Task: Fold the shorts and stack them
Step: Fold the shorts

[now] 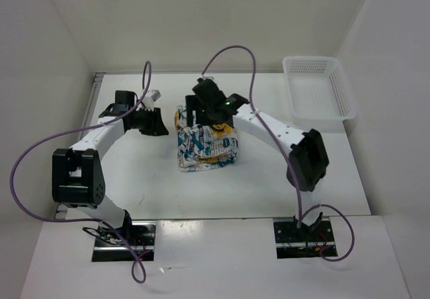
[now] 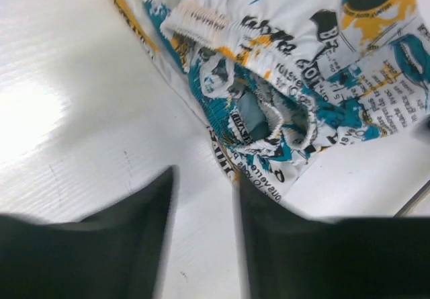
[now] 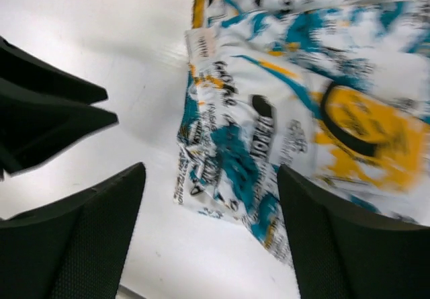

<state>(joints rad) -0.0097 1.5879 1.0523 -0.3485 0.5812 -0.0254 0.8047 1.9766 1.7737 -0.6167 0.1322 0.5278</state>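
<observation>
The soft white fabric shorts [image 1: 205,148], printed with teal and yellow-orange blotches and small black lettering, lie as a folded bundle on the white desk [image 1: 134,171], at the middle of the overhead frame. A white plastic mesh basket [image 1: 310,60] stands well apart from them at the upper right.

The left black pincer [image 1: 161,125] sits just left of the bundle's upper end. In the left wrist view its two dark fingers [image 2: 134,245] stand apart at the bottom of the frame. Only bare desk shows in the gap, and the shorts [image 2: 316,77] fill the upper right with a gathered waistband edge showing.

The right black pincer [image 1: 195,114] is over the bundle's upper edge. In the right wrist view its fingers [image 3: 80,238] are spread wide at the lower corners and grip nothing. The shorts [image 3: 302,97] spread across the upper right. The left pincer [image 3: 47,117] shows at the left edge.
</observation>
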